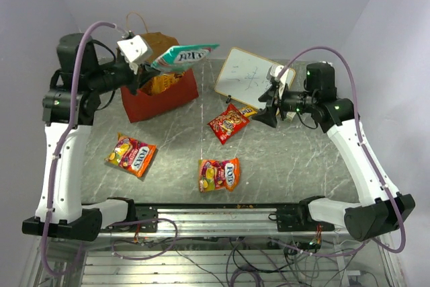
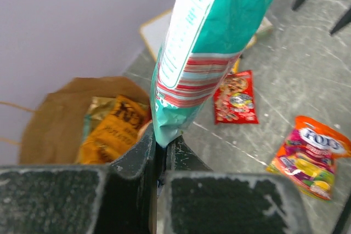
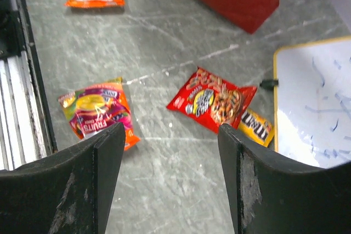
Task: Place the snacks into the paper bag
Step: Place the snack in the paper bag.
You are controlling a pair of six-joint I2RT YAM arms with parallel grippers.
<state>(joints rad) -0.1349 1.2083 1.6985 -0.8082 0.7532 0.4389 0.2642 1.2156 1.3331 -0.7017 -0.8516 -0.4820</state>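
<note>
The left hand (image 1: 144, 72) is clamped together on the bottom corner of a teal packet (image 1: 185, 55), which juts up and away from the fingers (image 2: 137, 154), its striped end nearest the grip. The packet hangs in the air over the open mouth of the paper bag (image 1: 161, 99), which stands upright at the far left of the bench (image 1: 302, 159), red outside and brown inside, a thin loop handle rising behind it. Inside the bag lies an orange and tan chip bag (image 2: 112, 130), partly crumpled against the brown wall. The right hand (image 1: 263, 115) hovers above the bench on the far right with its fingers (image 3: 104, 152) well apart and nothing between them. Below and just ahead of it lies a red packet (image 3: 211, 100), flat on the bench, with a small yellow pack (image 3: 256, 125) touching its far edge, beside the rim of the whiteboard (image 3: 318, 102). Nearer the arms' bases, an orange Fox's packet (image 1: 218, 174) lies flat near the middle of the bench, and a second Fox's packet (image 1: 131, 154) lies well apart from it on the left, in front of the paper bag.
</note>
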